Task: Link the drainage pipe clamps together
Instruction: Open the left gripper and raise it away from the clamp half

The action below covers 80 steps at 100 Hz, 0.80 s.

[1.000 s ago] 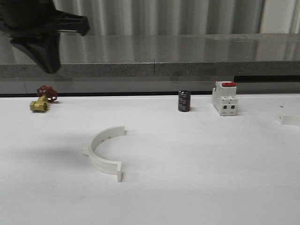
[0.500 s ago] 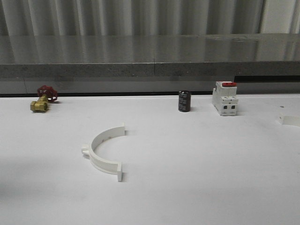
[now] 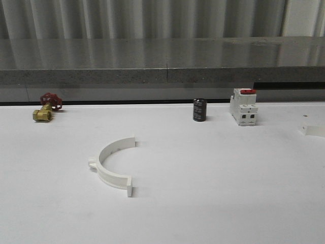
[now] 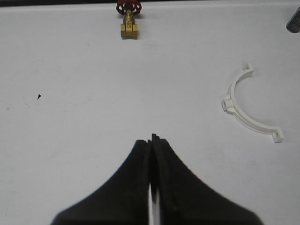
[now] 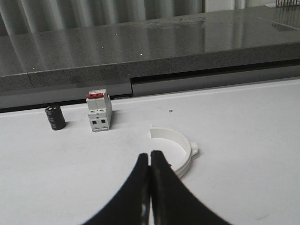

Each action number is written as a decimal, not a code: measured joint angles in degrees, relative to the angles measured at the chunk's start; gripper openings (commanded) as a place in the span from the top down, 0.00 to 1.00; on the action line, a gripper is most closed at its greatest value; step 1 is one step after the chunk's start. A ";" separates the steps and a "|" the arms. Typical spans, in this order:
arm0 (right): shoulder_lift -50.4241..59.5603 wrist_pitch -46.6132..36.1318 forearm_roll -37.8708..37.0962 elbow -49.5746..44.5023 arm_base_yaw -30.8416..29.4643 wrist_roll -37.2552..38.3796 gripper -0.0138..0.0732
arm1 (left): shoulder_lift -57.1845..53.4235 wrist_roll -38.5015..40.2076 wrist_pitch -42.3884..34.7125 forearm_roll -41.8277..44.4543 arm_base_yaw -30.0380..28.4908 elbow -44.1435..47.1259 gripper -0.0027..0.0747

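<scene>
One drainage pipe clamp (image 3: 104,170), a white half-ring, lies flat on the white table (image 3: 213,173), left of centre, its open side facing right. A piece of the other clamp (image 3: 314,130) shows at the table's right edge. My left gripper (image 4: 151,140) is shut and empty over bare table, with that first clamp (image 4: 228,104) well off to one side of it. In the right wrist view my right gripper (image 5: 150,155) is shut and empty, its tips just short of the second clamp (image 5: 186,158), which lies partly behind them.
A brass valve with a red handle (image 3: 44,108) sits at the back left. A black cylinder (image 3: 199,110) and a white block with a red top (image 3: 243,107) stand at the back, right of centre. A grey ledge (image 3: 167,76) runs behind the table.
The dark arm that filled the top left corner of the front view a second ago has left that view, and its shadow on the table is gone. The clamps have not moved.
</scene>
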<state>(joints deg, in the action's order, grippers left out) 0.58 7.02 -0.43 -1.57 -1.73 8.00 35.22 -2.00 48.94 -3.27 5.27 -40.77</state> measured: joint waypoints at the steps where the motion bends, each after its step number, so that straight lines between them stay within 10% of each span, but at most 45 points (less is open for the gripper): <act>1: 0.00 0.00 0.00 0.00 0.00 0.00 0.92 | -1.03 0.00 0.00 -0.04 0.00 0.22 0.99; 36: 0.00 1.13 0.00 2.03 0.00 0.00 0.92 | -19.41 -0.04 0.00 -0.78 0.00 9.27 0.99; 80: -18.16 23.20 0.00 24.96 0.00 0.00 0.92 | -22.39 -0.14 -0.66 -0.82 0.00 10.21 0.99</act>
<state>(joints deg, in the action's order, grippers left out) -17.58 30.22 -0.43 23.39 -1.73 8.00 12.84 -2.13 48.29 -4.09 5.27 -30.56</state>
